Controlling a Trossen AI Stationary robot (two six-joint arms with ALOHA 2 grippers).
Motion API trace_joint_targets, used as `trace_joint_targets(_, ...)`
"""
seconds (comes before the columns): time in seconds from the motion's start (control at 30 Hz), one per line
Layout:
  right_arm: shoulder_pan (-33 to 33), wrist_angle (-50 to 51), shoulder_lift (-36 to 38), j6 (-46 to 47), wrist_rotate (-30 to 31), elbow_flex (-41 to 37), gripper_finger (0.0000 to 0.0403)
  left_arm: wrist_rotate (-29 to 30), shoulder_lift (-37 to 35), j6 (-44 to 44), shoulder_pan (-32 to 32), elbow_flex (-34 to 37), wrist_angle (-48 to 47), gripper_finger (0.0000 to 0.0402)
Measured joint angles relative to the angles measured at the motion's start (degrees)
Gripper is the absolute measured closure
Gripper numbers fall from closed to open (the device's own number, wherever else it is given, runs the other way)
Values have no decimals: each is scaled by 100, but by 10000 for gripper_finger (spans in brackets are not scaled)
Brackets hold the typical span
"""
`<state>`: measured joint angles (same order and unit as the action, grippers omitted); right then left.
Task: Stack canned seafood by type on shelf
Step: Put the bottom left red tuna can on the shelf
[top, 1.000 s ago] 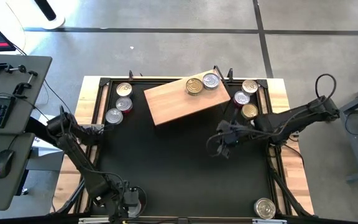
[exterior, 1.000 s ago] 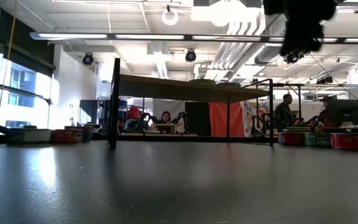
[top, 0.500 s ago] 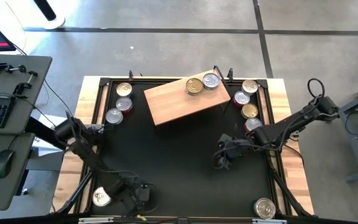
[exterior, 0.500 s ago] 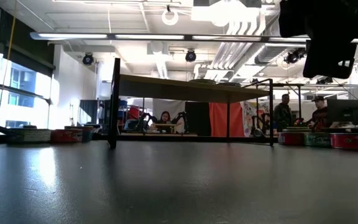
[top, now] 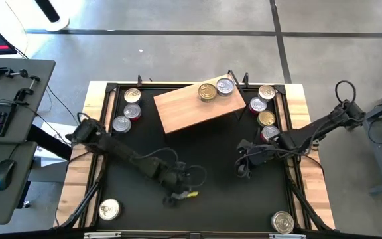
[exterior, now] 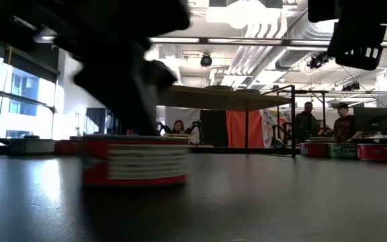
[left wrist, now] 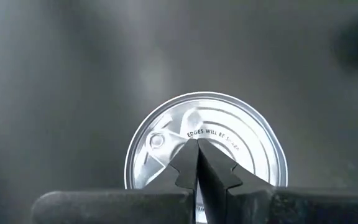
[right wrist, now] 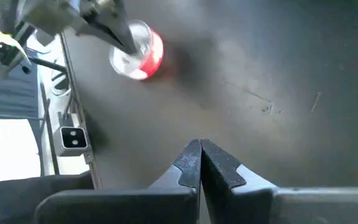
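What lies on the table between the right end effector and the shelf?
Nothing. In the high view, only bare black table separates the right end effector from the shelf.

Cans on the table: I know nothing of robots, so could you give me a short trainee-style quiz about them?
1. True or false: the shelf carries two cans.
2. The left fingers are: A open, B shut, C clamped round a can's side.
3. Fill in: the can at the left fingers has a silver lid and a ___ side.
Key: 1 true; 2 B; 3 red.
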<state>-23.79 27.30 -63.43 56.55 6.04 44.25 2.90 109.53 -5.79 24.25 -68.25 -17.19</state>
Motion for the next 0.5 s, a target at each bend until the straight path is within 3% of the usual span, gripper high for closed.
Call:
trace_joint_targets(0.23, 2, -71, 484, -2, 564, 2, 403, 25, 309, 984, -721, -199, 780, 401)
trace_joint_targets(0.37, 35, -338, 620, 18, 892, 3, 403, 40, 62, 1187, -911, -531, -110, 401)
trace_joint_targets(0.5, 180, -611, 514, -29, 854, 4, 403, 176, -356, 1025, -901, -568, -1100, 401)
